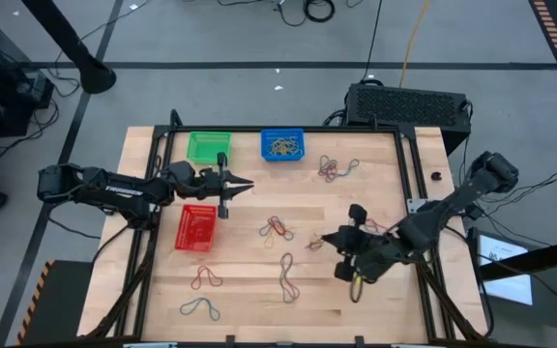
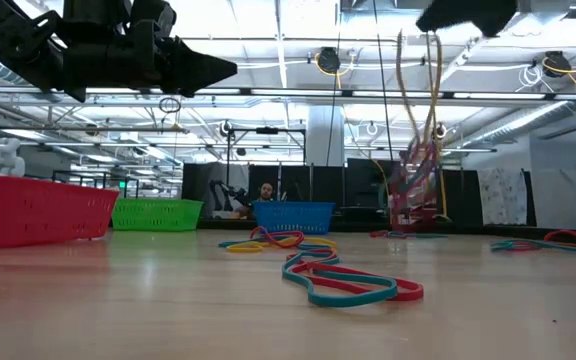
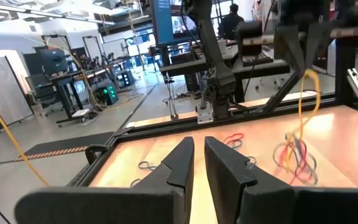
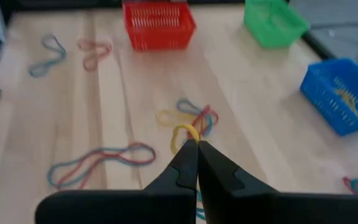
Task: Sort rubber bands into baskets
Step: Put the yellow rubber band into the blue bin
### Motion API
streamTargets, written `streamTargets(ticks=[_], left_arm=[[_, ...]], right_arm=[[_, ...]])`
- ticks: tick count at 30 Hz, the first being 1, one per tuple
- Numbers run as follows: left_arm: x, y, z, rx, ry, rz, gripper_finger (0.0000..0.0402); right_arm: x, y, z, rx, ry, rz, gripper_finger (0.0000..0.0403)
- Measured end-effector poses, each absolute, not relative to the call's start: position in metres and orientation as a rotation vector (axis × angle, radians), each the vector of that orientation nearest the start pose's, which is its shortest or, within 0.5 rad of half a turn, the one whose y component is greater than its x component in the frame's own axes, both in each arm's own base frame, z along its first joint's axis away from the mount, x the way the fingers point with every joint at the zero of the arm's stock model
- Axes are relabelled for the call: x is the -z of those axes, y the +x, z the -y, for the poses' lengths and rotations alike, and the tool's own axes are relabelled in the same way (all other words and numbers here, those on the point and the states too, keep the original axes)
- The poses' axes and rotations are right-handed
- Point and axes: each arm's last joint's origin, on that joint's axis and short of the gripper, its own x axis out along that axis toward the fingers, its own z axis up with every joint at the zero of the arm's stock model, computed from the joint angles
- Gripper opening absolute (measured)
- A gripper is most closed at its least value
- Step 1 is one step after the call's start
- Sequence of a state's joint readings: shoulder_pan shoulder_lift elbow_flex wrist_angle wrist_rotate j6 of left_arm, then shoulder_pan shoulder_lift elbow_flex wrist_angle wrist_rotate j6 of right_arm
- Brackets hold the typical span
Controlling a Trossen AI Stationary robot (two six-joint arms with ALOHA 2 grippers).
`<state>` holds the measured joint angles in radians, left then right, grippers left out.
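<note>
Table (image 1: 375, 290): wood, carrying 3 baskets along its left and far side.
Baskets: red basket (image 1: 195, 229) left, green basket (image 1: 208, 146) far left, blue basket (image 1: 282, 144) far centre, already holding yellow bands.
Right gripper (image 4: 196, 149): fingers pressed together, pinching a yellow band (image 4: 184, 133) and lifting a dangling tangle (image 2: 418, 190).
Left gripper (image 1: 235, 184): above the table between the green and red baskets, narrowly parted, empty.
Rubber bands (image 1: 278, 228): scattered centre and near; light, limp, stretchy, likely to snag neighbours. Pinch 1 strand only.

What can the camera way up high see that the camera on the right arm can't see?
Only the high view shows both arms, the left gripper above the table between the green and red baskets, and the black box behind the table.

Only the right wrist view shows, close up, the right gripper shut on a yellow rubber band.

Both show the red basket, green basket, blue basket with yellow bands inside, and loose bands on the table.
</note>
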<state>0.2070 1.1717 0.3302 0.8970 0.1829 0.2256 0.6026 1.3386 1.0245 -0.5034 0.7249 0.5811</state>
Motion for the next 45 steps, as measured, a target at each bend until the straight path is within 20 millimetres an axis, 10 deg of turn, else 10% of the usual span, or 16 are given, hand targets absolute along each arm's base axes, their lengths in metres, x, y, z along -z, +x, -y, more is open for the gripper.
streamTargets(ticks=[13,35,45], left_arm=[[-0.209,0.218,-0.04,-0.03,0.236,0.052,0.0047],[-0.209,0.218,-0.04,-0.03,0.234,0.051,0.0047],[-0.209,0.218,-0.04,-0.029,0.233,0.053,0.0047]], right_arm=[[-0.3,0.2,-0.152,0.305,0.022,-0.432,0.0],[-0.253,0.225,-0.153,0.435,0.27,-0.639,0.0],[-0.189,0.258,-0.142,0.561,0.246,-0.933,0.0]])
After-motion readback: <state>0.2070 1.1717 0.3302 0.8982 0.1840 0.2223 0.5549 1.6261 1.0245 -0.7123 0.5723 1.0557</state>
